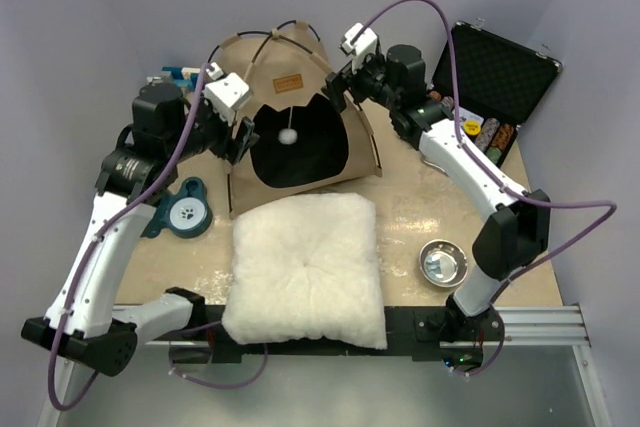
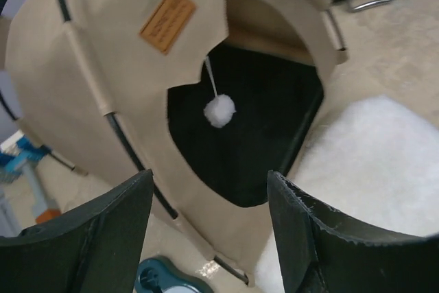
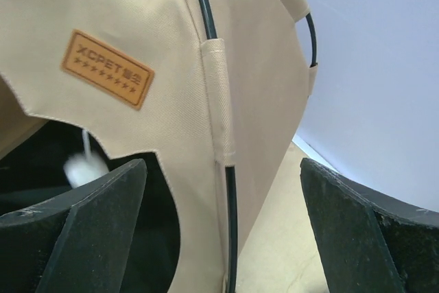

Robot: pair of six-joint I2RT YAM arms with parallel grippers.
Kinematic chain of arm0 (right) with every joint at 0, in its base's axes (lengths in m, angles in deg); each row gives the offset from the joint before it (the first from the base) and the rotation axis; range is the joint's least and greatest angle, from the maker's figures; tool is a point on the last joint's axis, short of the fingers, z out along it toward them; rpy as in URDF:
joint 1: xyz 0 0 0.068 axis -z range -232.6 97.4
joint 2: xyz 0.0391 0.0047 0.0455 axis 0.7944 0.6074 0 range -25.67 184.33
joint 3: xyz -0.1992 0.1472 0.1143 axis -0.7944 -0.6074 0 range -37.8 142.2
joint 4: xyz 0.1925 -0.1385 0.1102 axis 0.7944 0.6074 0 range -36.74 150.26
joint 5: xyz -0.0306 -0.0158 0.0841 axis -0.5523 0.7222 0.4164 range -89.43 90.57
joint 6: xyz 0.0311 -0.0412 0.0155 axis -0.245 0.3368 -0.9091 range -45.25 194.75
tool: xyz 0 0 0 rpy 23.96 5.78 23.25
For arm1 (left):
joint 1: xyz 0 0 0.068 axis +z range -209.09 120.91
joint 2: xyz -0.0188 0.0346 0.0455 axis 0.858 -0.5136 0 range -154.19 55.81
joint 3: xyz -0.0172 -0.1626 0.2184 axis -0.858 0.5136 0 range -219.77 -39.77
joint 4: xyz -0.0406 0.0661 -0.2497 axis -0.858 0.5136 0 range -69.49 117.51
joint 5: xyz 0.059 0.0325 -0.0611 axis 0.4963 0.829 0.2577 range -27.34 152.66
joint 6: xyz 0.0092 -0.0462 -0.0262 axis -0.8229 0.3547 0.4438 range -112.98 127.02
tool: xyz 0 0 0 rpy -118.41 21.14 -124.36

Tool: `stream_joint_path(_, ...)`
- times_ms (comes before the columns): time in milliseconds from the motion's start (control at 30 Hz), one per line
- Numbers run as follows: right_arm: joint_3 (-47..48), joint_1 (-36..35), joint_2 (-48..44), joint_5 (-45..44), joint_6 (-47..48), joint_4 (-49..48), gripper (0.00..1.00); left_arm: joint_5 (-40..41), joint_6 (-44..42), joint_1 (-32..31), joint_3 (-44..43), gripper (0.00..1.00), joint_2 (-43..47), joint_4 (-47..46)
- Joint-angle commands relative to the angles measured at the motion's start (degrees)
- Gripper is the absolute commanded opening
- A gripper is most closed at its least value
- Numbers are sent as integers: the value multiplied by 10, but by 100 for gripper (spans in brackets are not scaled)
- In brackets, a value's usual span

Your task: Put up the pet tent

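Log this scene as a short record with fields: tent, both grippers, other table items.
Tent: tan fabric pet tent with black lining, upright, arched opening facing the arms
Toy: white pompom hanging in the opening
Left gripper: open, empty, at the tent's left side
Right gripper: open, empty, at the tent's right side
Near edge: white puffy cushion
Also: round metal bowl, teal paw-print item
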Motion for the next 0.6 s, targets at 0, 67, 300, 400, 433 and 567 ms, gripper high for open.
stream_joint_path(0,44,0,52,6,25,-10,95,167,54,13,33,72,-47,-68)
stream_joint_path(67,65,0,78,11,25,-4,91,166,52,16,35,68,-73,-74)
stream_joint_path(300,111,2,93,47,14,6,10,131,21,20,13,0,-123,-149)
stream_joint_path(400,27,2,12,-15,-12,-102,0,93,-24,20,27,0,-113,-218)
stream_joint_path(433,-1,2,-9,-42,-13,-137,0,89,-31,20,30,0,-119,-238)
stream_joint_path(567,-60,2,-33,-118,-4,-203,0,82,-51,20,14,0,-176,-270)
